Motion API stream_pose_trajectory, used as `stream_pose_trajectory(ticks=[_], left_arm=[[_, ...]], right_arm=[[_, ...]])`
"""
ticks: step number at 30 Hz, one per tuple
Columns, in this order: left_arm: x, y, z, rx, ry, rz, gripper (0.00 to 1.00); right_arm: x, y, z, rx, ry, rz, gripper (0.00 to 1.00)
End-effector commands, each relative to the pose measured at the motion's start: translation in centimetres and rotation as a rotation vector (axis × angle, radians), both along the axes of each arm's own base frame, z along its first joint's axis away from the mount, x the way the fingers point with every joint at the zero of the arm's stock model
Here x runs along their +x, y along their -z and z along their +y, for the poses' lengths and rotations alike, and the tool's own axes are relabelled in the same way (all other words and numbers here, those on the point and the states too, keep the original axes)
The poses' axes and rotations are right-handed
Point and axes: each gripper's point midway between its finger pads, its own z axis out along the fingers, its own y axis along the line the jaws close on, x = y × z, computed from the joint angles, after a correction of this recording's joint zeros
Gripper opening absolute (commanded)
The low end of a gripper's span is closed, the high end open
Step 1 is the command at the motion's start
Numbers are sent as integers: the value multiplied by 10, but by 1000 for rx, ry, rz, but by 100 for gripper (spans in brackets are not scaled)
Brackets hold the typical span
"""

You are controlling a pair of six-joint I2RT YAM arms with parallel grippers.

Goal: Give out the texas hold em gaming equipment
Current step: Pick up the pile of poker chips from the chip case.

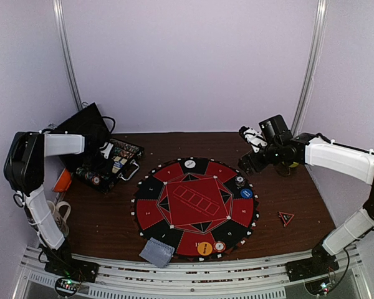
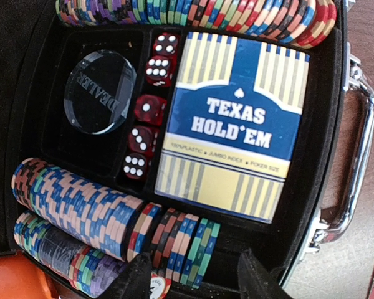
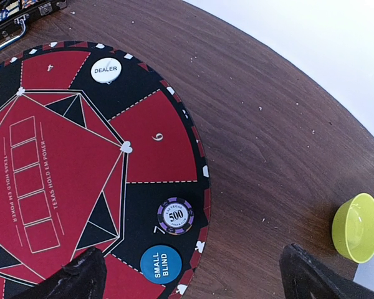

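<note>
An open black case (image 2: pixel 37 75) holds rows of striped-edge poker chips (image 2: pixel 81 205), red dice (image 2: pixel 151 107), a clear dealer disc (image 2: pixel 100 92) and a blue Texas Hold'em card box (image 2: pixel 230 124). My left gripper (image 2: pixel 194 256) hangs low over the case's chip row, jaws apart, several standing chips (image 2: pixel 193 240) between them and one flat chip (image 2: pixel 156 289) by the left finger. My right gripper (image 3: pixel 190 271) is wide open above the round mat (image 3: pixel 62 162), near the blue small-blind button (image 3: pixel 161 264) and a purple 500 chip (image 3: pixel 176 215). A white dealer button (image 3: pixel 106 70) lies farther back.
The yellow bowl (image 3: pixel 357 227) stands on the wood right of the mat. From above, grey-backed cards (image 1: pixel 157 252), an orange button (image 1: pixel 204 248) and a chip (image 1: pixel 220 246) sit at the mat's near edge. A small red triangle (image 1: pixel 285 217) lies to the right. The case (image 1: pixel 109 167) sits at the left.
</note>
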Motion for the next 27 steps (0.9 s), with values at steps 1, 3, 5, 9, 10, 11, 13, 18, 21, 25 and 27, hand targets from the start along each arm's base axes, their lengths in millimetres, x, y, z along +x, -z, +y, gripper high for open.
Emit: stream_pose_trajectory(ticks=[1, 3, 5, 9, 10, 11, 13, 18, 21, 25, 27], left_arm=[[-7, 10, -15, -32, 55, 30, 47], [-5, 7, -16, -42, 58, 24, 45], [-4, 4, -18, -49, 61, 21, 44], [-4, 3, -12, -15, 57, 16, 44], [-4, 3, -11, -5, 55, 16, 45], [-4, 5, -8, 8, 52, 19, 46], [-2, 7, -5, 30, 42, 20, 49], [4, -1, 1, 70, 28, 10, 50], [6, -12, 0, 63, 37, -12, 50], [6, -18, 6, 95, 29, -32, 51], [6, -13, 9, 116, 28, -22, 51]], right_arm=[[1, -3, 3, -6, -10, 0, 100], [1, -2, 3, -8, -12, 0, 100], [2, -3, 3, -8, -9, -1, 100], [2, -3, 3, -8, -11, 2, 100], [2, -3, 3, -10, -12, 0, 100], [2, -3, 3, -11, -11, 0, 100], [2, -4, 2, -13, -11, -1, 100], [2, -4, 3, -13, -13, -1, 100], [2, -3, 2, -16, -15, 2, 100], [1, -2, 3, -19, -20, 5, 100], [2, -2, 3, -19, -20, 5, 100]])
